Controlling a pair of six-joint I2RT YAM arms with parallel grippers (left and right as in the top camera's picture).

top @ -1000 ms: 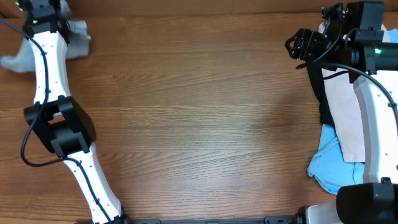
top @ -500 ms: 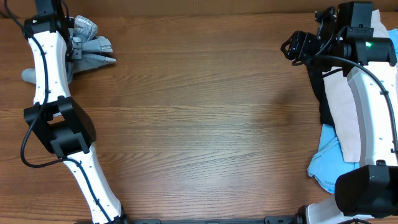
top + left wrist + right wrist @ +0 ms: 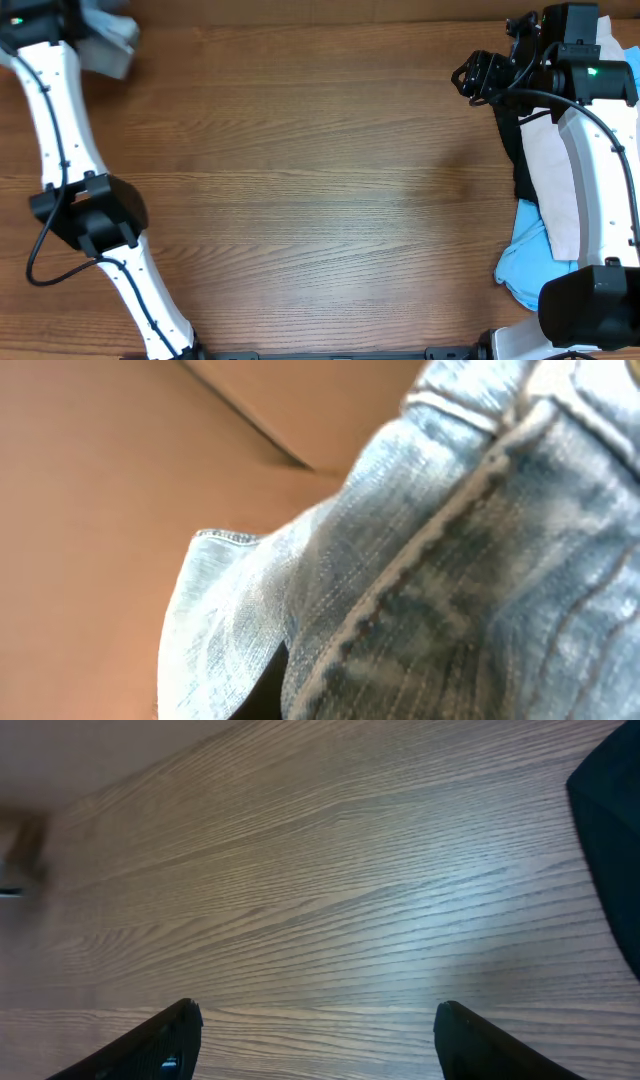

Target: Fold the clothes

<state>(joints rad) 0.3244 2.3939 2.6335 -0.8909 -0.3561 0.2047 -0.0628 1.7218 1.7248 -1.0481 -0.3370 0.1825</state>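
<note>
Right fingers (image 3: 165,1042) spread wide; left fingers hidden behind close, blurred denim shorts (image 3: 450,560).

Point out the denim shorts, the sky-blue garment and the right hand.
denim shorts (image 3: 430,545): left wrist view, stitched seam
sky-blue garment (image 3: 520,265): overhead view, visible middle
right hand (image 3: 318,1025): right wrist view, between fingertips

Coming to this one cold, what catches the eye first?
Faded denim shorts fill the left wrist view, bunched at the table's far-left corner. Along the right edge lies a heap: a sky-blue garment nearest, a black garment beyond it. The right gripper hangs over bare wood, jaws open.
</note>
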